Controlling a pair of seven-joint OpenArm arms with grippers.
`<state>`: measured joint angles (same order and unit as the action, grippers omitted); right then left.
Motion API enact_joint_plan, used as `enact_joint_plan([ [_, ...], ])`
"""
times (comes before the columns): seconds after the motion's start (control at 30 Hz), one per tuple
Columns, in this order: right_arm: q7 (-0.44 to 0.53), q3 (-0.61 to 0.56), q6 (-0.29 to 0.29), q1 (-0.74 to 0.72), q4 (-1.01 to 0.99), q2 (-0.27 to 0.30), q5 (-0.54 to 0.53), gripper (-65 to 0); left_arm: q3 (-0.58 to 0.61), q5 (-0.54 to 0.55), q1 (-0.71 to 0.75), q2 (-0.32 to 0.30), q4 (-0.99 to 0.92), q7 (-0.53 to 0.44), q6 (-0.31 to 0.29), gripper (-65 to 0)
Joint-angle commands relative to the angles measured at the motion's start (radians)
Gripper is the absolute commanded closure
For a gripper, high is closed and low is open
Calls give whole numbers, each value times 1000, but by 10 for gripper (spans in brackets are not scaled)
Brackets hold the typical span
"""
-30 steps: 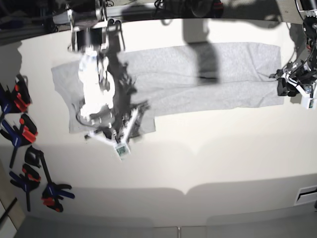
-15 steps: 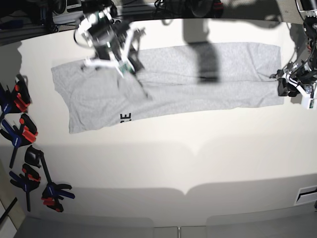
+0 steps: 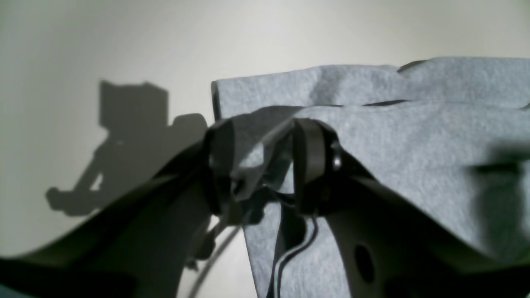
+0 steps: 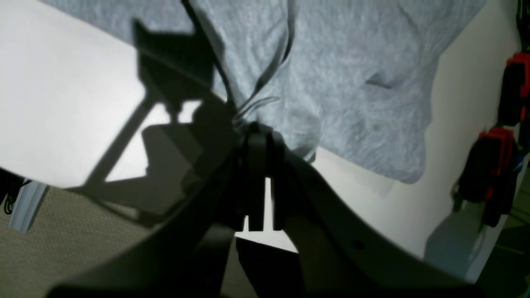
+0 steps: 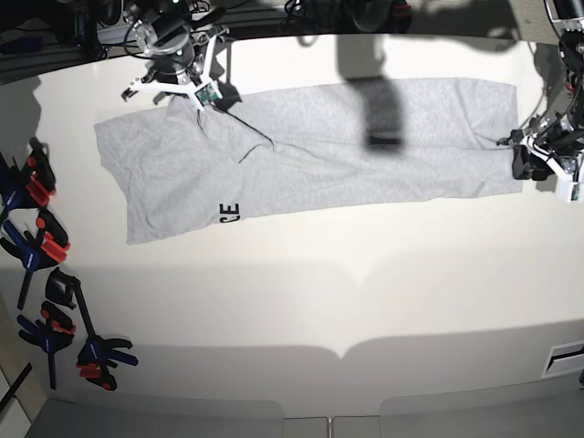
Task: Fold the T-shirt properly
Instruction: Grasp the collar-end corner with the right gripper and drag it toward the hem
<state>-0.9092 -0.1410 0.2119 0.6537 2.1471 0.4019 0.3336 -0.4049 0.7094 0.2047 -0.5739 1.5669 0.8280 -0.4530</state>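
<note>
A: We had the light heather-grey cotton T-shirt (image 5: 310,146) lying long and flat across the white table (image 5: 365,301), black lettering peeking out at the near edge.

B: Left gripper (image 3: 265,165) fingers stood open at the hem end. Right gripper (image 4: 258,182) fingers closed on the cloth by the far edge.

A: We judged it soft, light, floppy. Best taken at corners or hems; mid-cloth bunches.

The T-shirt (image 5: 319,146) is soft, matt heather-grey knit cloth with a slightly fuzzy nap. The table (image 5: 365,301) looks smooth, matt and off-white. The clamps (image 5: 41,246) at the left edge seem plastic, black with red and blue.
</note>
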Motion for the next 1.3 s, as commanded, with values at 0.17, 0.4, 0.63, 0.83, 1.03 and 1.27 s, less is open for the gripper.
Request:
enact_joint_plan([
  [0.17,11,4,-13,3,20,8,8,0,-8,14,-8,-20,34,16,-174,-220],
  [0.4,11,4,-13,3,20,8,8,0,-8,-156,-8,-20,26,8,-173,-220],
  [0.63,12,4,-13,3,20,8,8,0,-8,-238,-11,-40,16,-106,-170,-220],
  [0.83,12,4,-13,3,20,8,8,0,-7,-225,-11,-44,16,-99,-170,-220],
  [1.03,12,4,-13,3,20,9,8,0,-6,-184,-11,-43,16,-55,-172,-221],
  [1.27,11,4,-13,3,20,8,8,0,-6,-185,-8,-8,-42,-84,-172,-220],
])
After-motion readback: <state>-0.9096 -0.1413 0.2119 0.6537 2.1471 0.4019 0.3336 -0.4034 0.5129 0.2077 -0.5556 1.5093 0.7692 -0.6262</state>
